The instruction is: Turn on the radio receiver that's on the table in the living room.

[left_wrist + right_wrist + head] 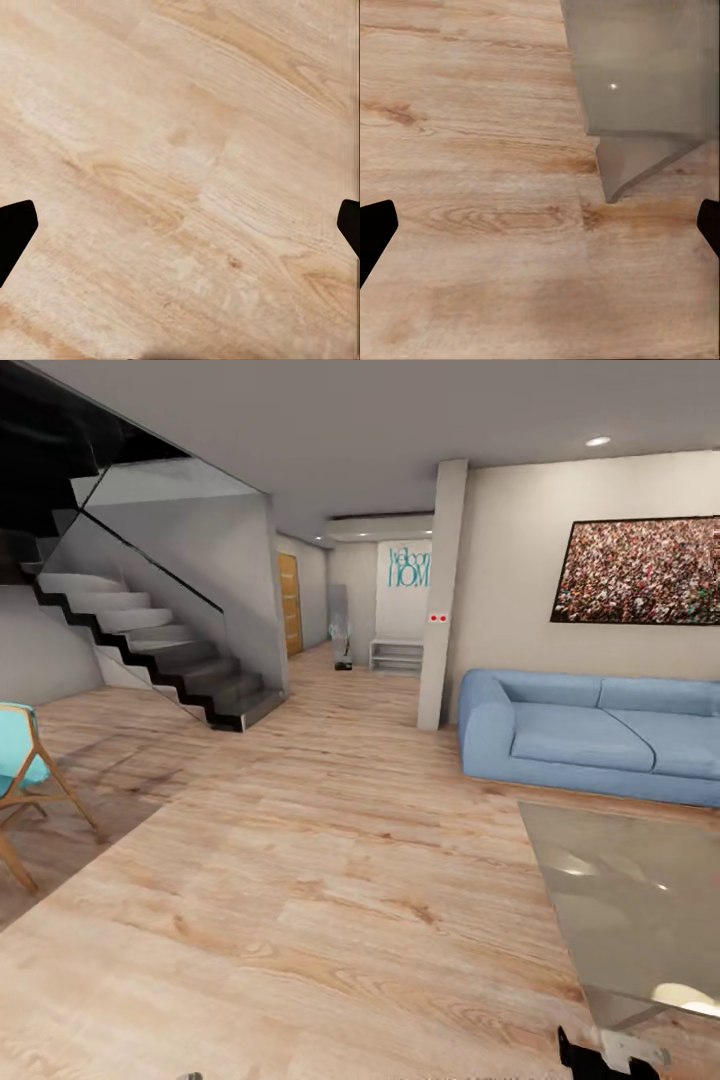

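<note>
Wood plank flooring (180, 150) lay beneath both grippers, each with its dark fingertips spread wide apart and holding nothing: the left gripper (180, 225) over bare boards, the right gripper (540, 225) near a corner and slab leg of the glossy grey table (645, 67). Farther on, the table's top stretched along the right, bare where visible. Beyond it stood a blue sofa (590, 735) under a framed crowd photo (640, 570); a staircase (150, 650) rose far left.
</note>
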